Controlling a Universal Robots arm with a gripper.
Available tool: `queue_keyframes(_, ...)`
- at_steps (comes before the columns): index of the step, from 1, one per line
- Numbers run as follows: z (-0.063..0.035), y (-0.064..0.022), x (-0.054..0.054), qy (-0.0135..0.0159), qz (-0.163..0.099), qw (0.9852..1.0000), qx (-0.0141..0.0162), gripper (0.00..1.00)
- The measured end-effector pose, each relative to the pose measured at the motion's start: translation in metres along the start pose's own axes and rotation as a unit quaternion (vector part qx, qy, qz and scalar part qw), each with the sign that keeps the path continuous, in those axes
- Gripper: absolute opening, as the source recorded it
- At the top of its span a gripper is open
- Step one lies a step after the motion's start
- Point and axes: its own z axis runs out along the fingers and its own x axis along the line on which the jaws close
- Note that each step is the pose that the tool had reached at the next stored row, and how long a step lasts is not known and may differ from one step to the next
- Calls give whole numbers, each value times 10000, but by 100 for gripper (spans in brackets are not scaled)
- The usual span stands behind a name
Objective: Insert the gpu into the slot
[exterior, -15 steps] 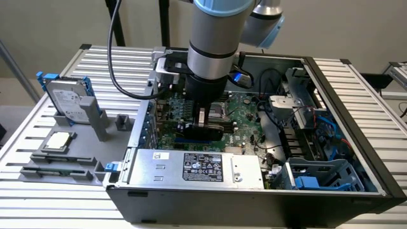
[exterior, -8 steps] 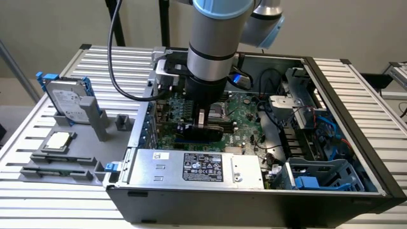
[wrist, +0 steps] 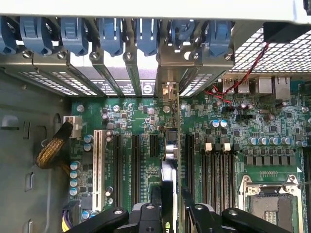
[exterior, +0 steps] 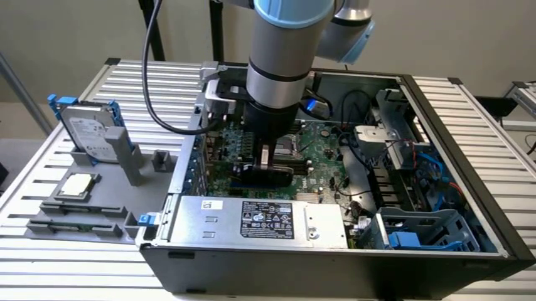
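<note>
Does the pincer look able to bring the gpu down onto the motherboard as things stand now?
Probably yes. The pincer grips the gpu edge-on over the motherboard, between the black slots, and no cable crosses under it. I cannot tell whether the card already touches the board.

A silver power supply [exterior: 260,219] sits in the case [exterior: 335,276]; a hard drive [exterior: 88,135] stands and a chip [exterior: 77,184] lies on the grey tray [exterior: 105,204] at the exterior view's left

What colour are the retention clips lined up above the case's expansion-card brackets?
The retention clips are blue, shown best in the wrist view.
</note>
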Motion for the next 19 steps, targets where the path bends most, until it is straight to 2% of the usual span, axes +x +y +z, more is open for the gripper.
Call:
queue_keyframes(11, 73, -5, 4, 3, -17, 10000, -24, 26)
queue_keyframes(13, 40, -3, -1, -12, -18, 10000, -24, 26)
queue_keyframes(15, -29, 4, -1, 2, -16, 10000, -31, 27)
queue_keyframes(16, -59, 4, -3, 0, -17, 10000, -31, 33)
queue_keyframes(17, -95, 7, -5, 1, -17, 10000, -31, 33)
queue_keyframes(18, -133, 10, -6, 2, -17, 10000, -32, 40)
queue_keyframes(19, -167, 12, -8, 1, -17, 10000, -32, 40)
